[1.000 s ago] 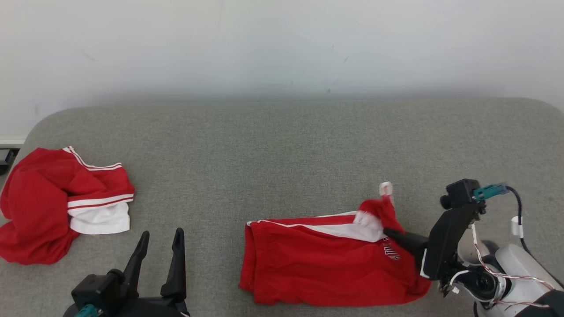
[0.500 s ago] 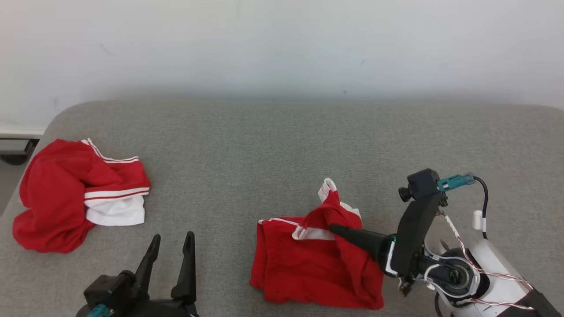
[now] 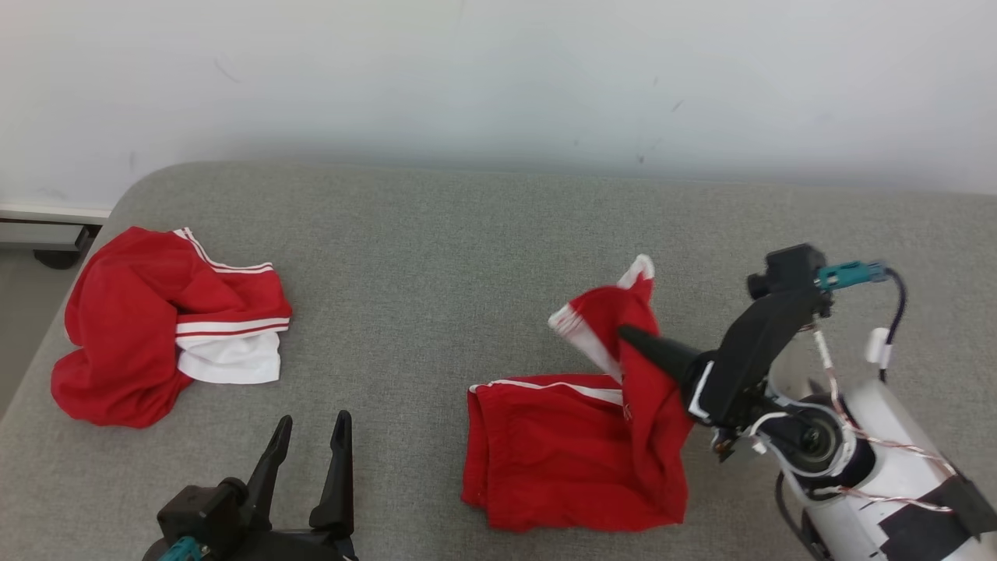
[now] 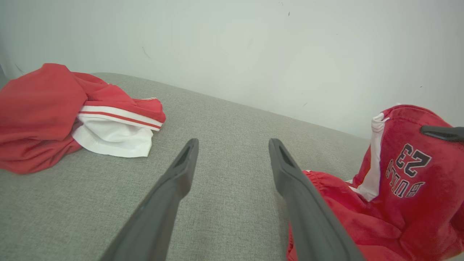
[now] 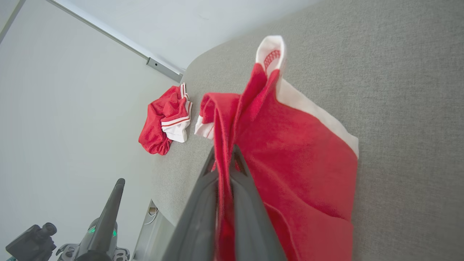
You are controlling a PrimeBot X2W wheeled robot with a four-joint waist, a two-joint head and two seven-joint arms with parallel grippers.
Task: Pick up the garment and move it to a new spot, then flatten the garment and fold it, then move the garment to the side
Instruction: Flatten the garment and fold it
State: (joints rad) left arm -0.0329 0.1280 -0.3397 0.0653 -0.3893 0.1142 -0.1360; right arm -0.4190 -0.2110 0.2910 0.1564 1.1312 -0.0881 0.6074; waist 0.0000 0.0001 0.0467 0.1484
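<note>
Since half a second back, right claw [image 3: 625,335] has hauled one leg of the shorts [image 3: 561,460] higher off the cushion [image 3: 436,257]; the rest lies at 5 o'clock. Fold looks under way, not finished. It's clenched on fabric, fingers pointing 10 o'clock; left claw [image 3: 313,421] spread, empty, at 7.
</note>
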